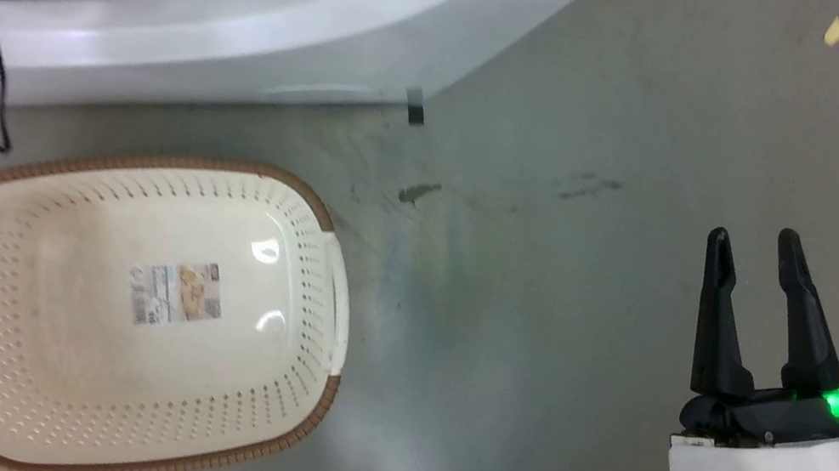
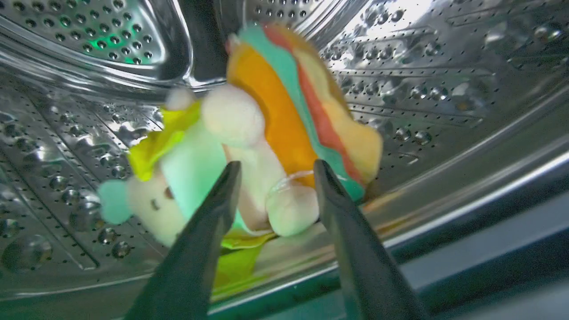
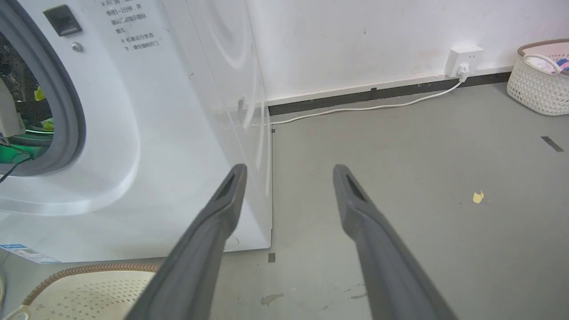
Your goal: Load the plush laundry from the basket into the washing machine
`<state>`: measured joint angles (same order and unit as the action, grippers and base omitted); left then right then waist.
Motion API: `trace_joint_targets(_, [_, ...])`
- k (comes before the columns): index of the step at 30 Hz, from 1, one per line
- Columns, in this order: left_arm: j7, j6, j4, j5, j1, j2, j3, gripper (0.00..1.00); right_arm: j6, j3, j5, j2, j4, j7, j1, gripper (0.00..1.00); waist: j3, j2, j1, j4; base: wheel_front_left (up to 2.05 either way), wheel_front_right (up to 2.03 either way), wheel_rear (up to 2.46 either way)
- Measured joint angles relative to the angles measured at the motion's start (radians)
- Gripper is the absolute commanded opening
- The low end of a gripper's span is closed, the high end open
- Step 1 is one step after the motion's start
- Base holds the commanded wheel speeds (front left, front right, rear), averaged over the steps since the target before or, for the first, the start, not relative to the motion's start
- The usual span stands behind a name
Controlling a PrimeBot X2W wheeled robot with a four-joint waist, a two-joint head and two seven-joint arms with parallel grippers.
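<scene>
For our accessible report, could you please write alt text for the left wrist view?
The plush laundry, an orange hamburger plush bundled with a pale figure, sits blurred inside the perforated steel drum of the washing machine. The left gripper, its two dark fingers spread apart, points at it from the bottom edge.

A white power socket (image 3: 464, 60) sits low on the white wall (image 3: 355, 35), its white cable (image 3: 378, 106) trailing along the dark skirting strip (image 3: 391, 92). On the grey floor (image 3: 400, 178) lie a yellow scrap (image 3: 478, 196) and a black tape mark (image 3: 552, 143) (well apart), with a white woven hamper (image 3: 538, 89) by the wall.
</scene>
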<state>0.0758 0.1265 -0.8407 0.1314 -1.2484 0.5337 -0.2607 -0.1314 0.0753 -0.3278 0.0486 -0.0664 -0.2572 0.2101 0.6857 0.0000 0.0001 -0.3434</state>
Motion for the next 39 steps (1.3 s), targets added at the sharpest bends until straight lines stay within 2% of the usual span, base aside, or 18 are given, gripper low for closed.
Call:
trace_joint_targets(5, [-0.118,0.0,-0.031,0.016,0.086,-0.041,-0.013,1.0,0.0,-0.02,0.033,0.0,0.006,0.0,-0.003,1.0,-0.076,0.0,-0.0001,0.021,0.0,0.0,0.0])
trace_joint_targets(10, [-0.261,-0.009,-0.035,0.069,0.235,-0.111,-0.002,1.0,0.0,-0.042,0.08,0.0,0.006,0.0,-0.032,1.0,-0.178,0.0,-0.0003,0.053,0.0,0.0,0.0])
trace_joint_targets(14, [-0.315,-0.022,0.007,0.11,0.358,-0.157,0.016,1.0,0.0,-0.053,0.118,0.0,0.012,0.0,-0.081,1.0,-0.271,0.0,-0.0003,0.089,0.0,0.0,0.0])
trace_joint_targets(20, [-0.332,-0.046,0.228,0.155,0.577,-0.218,0.057,1.0,0.0,-0.064,0.154,0.0,0.012,0.0,-0.14,1.0,-0.404,0.0,-0.0005,0.157,0.0,0.0,0.0])
trace_joint_targets(22, [-0.332,-0.064,0.338,0.159,0.665,-0.233,0.079,1.0,0.0,-0.065,0.164,0.0,0.011,0.0,-0.158,1.0,-0.444,0.0,-0.0005,0.183,0.0,0.0,0.0])
trace_joint_targets(23, [-0.332,-0.081,0.438,0.159,0.761,-0.247,0.09,1.0,0.0,-0.067,0.17,0.0,0.011,0.0,-0.175,1.0,-0.479,0.0,-0.0006,0.209,0.0,0.0,0.0])
trace_joint_targets(28, [-0.332,-0.131,0.62,0.136,0.983,-0.292,0.11,1.0,0.0,-0.066,0.172,0.0,0.011,0.0,-0.208,1.0,-0.554,0.0,-0.0004,0.267,0.0,0.0,0.0])
trace_joint_targets(33, [-0.332,-0.169,0.723,0.106,1.146,-0.344,0.105,1.0,0.0,-0.065,0.171,0.0,0.011,0.0,-0.232,1.0,-0.603,-0.0001,-0.0004,0.309,0.0,0.0,0.0])
trace_joint_targets(39, [-0.332,-0.186,0.741,0.058,1.234,-0.373,0.088,1.0,0.0,-0.065,0.168,0.0,0.015,0.0,-0.257,1.0,-0.635,0.0,-0.0002,0.33,0.0,0.0,0.0])
